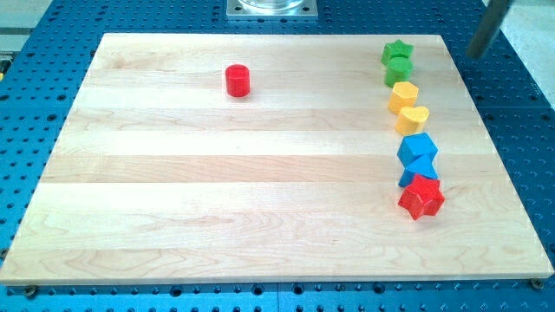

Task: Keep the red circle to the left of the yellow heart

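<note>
One view: camera view only, taking in the whole wooden tabletop (260, 173) on its blue perforated base (52, 26).
Red circle: I see the red circle (238, 81) alone in the upper middle-left of the board, well apart from every other block.
Yellow heart: the yellow heart (413, 119) sits in the column at the view's right, so the red circle lies to its left.
Column, top to bottom: green star (397, 52), green block (398, 71) of unclear shape, yellow block (403, 95), the heart, two blue blocks (417, 149) (413, 173) touching, red star (421, 197).
My tip: my tip (474, 55) hangs off the board at the view's top right, near the green star but apart from it.
Gripper: mine shows only as a dark rod, so I cannot tell any opening or closing.
</note>
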Tool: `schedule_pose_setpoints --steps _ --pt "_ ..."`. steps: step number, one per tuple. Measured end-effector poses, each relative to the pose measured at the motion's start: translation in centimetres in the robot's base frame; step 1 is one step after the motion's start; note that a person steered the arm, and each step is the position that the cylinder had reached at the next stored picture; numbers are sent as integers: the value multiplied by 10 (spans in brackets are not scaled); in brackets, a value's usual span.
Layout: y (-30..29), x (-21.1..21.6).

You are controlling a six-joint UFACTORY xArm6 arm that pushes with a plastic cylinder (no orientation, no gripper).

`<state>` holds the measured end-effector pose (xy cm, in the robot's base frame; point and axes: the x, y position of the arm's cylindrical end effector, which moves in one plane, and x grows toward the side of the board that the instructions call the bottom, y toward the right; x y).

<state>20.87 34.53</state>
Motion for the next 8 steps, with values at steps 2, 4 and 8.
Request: schedule_pose_setpoints --steps 2,4,8 --pt "-19 -18" --pt "-66 -17" --pt "-409 -16"
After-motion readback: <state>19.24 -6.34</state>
